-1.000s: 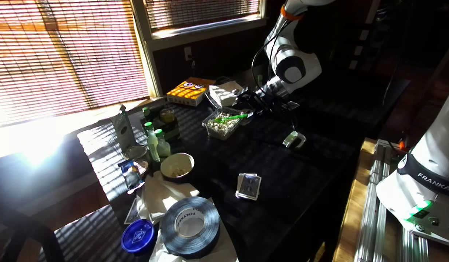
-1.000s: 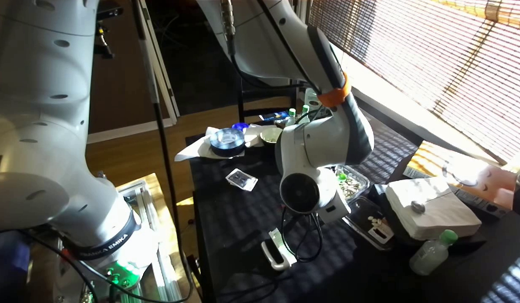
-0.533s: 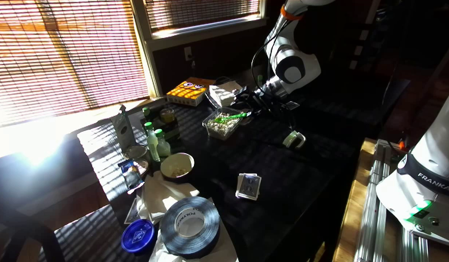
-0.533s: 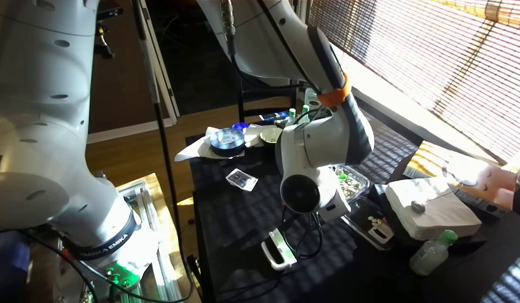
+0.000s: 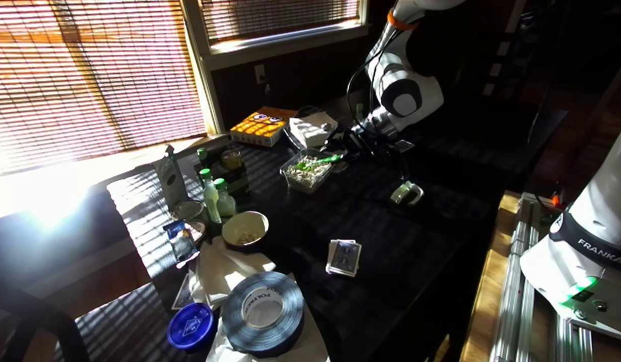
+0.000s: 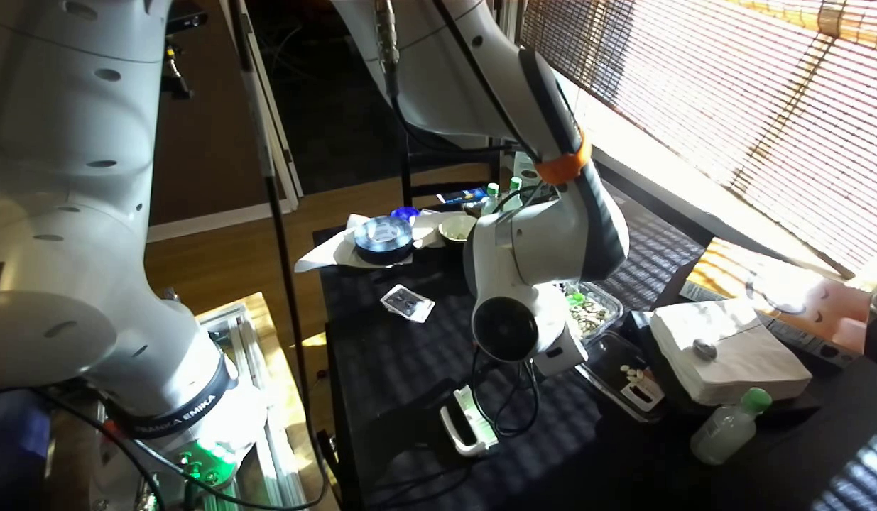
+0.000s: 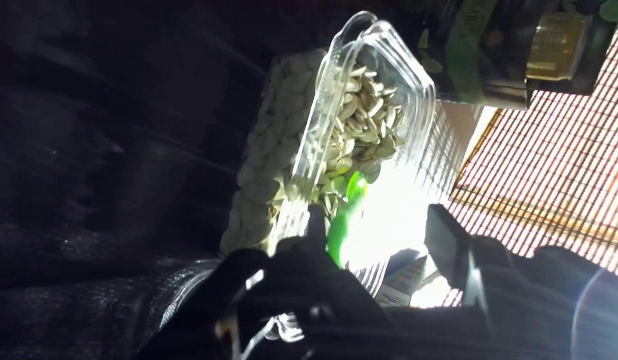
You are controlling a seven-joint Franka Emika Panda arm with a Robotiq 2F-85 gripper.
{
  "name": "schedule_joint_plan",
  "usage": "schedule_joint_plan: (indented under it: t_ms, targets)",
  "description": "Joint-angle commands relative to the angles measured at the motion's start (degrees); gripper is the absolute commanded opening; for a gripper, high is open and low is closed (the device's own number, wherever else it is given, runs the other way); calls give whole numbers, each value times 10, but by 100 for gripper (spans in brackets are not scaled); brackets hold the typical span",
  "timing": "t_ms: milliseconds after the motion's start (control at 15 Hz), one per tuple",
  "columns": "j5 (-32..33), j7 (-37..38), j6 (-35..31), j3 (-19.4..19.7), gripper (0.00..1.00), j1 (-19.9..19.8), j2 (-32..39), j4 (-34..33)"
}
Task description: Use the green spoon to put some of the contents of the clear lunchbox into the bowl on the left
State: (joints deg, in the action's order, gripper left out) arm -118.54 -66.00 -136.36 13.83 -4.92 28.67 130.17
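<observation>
The clear lunchbox (image 5: 293,182) holds pale seeds and stands near the back of the dark table; it shows in the wrist view (image 7: 414,100) and partly behind the arm in an exterior view (image 6: 614,306). The green spoon (image 5: 328,160) lies with its bowl in the seeds and its handle over the rim towards my gripper (image 5: 336,147). In the wrist view my gripper (image 7: 373,220) is open, with the spoon (image 7: 339,234) between the fingers, close to the left finger. Glare hides part of the box. The bowl (image 5: 237,223) holds a few seeds at its bottom and stands nearer the bottles.
Green-capped bottles (image 5: 225,203) stand behind the bowl. Playing cards (image 5: 344,259), a tape roll (image 5: 285,322) and a white-handled object (image 5: 407,193) lie on the table. A yellow box (image 5: 260,125), napkins (image 6: 736,355) and a dark tray (image 6: 616,372) are near the lunchbox.
My gripper has partly closed around the spoon's handle end, and less of the handle shows. The lunchbox and the bowl have not moved.
</observation>
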Motion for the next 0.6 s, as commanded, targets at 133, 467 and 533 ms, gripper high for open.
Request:
schedule_joint_plan:
  t_ms: [133,467,533]
  targets:
    - [-4,14,13,-1,12,-2,9,-10]
    - [0,15,22,1,3,-4,1,-6]
    - [9,20,24,3,3,-5,-4,-3]
